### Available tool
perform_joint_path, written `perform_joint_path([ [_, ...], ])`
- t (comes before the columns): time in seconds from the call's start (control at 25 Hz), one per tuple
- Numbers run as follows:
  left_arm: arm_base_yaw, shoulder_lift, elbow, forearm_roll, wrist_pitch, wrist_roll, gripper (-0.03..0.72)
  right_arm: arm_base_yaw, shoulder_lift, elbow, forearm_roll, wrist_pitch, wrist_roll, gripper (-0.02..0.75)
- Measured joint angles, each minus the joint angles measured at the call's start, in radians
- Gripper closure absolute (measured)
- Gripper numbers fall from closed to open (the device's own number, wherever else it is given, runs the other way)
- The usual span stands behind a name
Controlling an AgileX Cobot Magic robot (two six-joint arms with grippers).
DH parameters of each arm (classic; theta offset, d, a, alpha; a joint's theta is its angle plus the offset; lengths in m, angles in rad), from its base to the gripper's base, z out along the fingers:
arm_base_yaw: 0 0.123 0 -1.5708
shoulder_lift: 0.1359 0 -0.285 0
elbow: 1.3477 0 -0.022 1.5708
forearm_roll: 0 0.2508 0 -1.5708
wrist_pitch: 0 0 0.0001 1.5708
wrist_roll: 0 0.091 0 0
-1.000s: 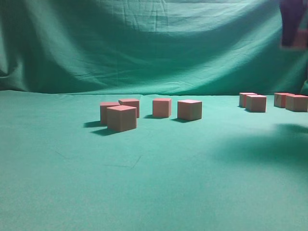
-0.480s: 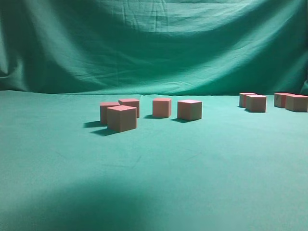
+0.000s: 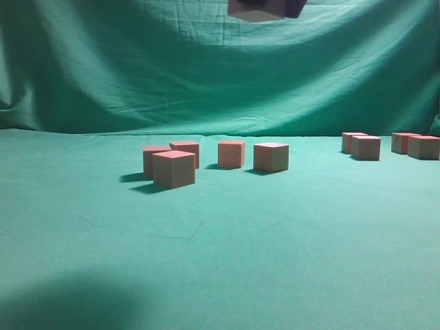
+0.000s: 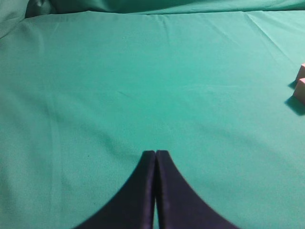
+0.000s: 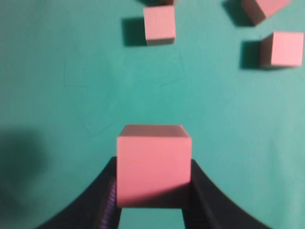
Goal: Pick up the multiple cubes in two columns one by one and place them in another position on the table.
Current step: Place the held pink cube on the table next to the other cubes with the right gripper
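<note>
Change since the earlier frames: a second ago the right gripper hung at the upper right edge of the exterior view, half a second ago it was out of frame, and now the right gripper (image 3: 267, 9) shows at the top centre, blurred, with a reddish block between its fingers. The cubes on the table (image 3: 220, 247) have not shifted.

Exterior view. Item 1: five cubes left of centre, namely a front cube (image 3: 174, 168) touching or just ahead of a rear-left cube (image 3: 152, 157), a rear cube (image 3: 185, 150), a middle cube (image 3: 231, 153) and a right-hand cube (image 3: 271, 157). Item 2: four cubes at far right in two pairs, first pair (image 3: 361, 146), second pair (image 3: 415, 145). Item 3: upright green backdrop (image 3: 206, 69), creased. No containers present.

Left wrist view. Left gripper (image 4: 155, 157): dark fingers pressed together, nothing between them, above bare table. Two cube edges (image 4: 300, 86) at the right border.

Right wrist view. Right gripper clamped on the held cube (image 5: 153, 164), one finger on each side face, well above the cloth. Below lie a single cube (image 5: 159, 25), another (image 5: 281, 49), and a third (image 5: 264, 8) cut by the top edge.
</note>
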Motion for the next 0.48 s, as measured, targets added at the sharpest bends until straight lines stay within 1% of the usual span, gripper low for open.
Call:
perform_joint_path([
  [0.24,0.000,0.000,0.000,0.000,0.000,0.000,0.688,0.000,0.097,0.000,-0.008,-0.069,-0.126,0.475],
  [0.48,0.000,0.000,0.000,0.000,0.000,0.000,0.688,0.000,0.208,0.000,-0.023,-0.125,-0.187,0.475],
])
